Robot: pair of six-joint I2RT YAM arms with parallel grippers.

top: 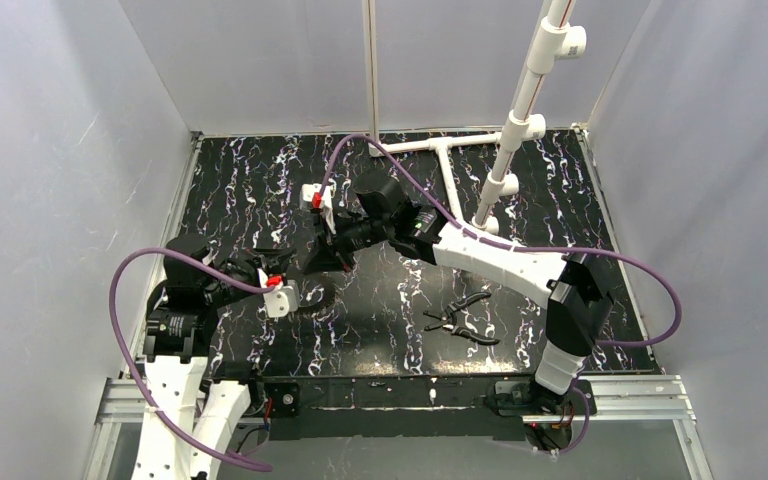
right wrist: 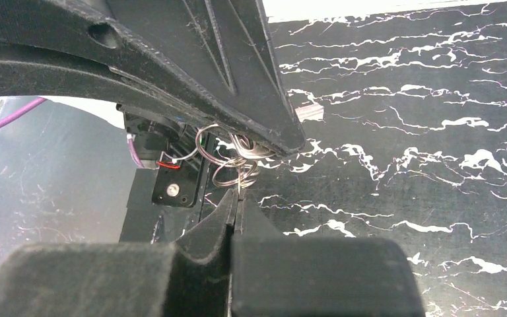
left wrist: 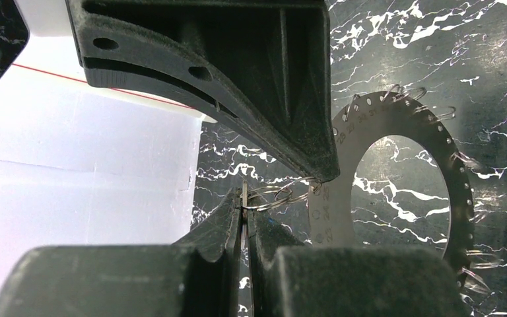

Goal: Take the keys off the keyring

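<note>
The keyring [left wrist: 384,120] is a silvery disc with a hollow centre and holes along its band, and it hangs above the table in the left wrist view. Small wire rings [left wrist: 274,196] link its edge to my left gripper [left wrist: 244,201], which is shut on a thin metal edge of that ring cluster. My right gripper [right wrist: 239,191] is shut on the edge of the disc. Its finger [left wrist: 237,99] reaches the disc's upper left edge. Both grippers meet left of centre in the top view [top: 305,272]. I cannot make out any keys.
Black-handled pliers [top: 463,318] lie on the black marbled table [top: 520,230] to the right of centre. A white pipe frame [top: 520,130] rises at the back right. Grey walls close in the sides and back.
</note>
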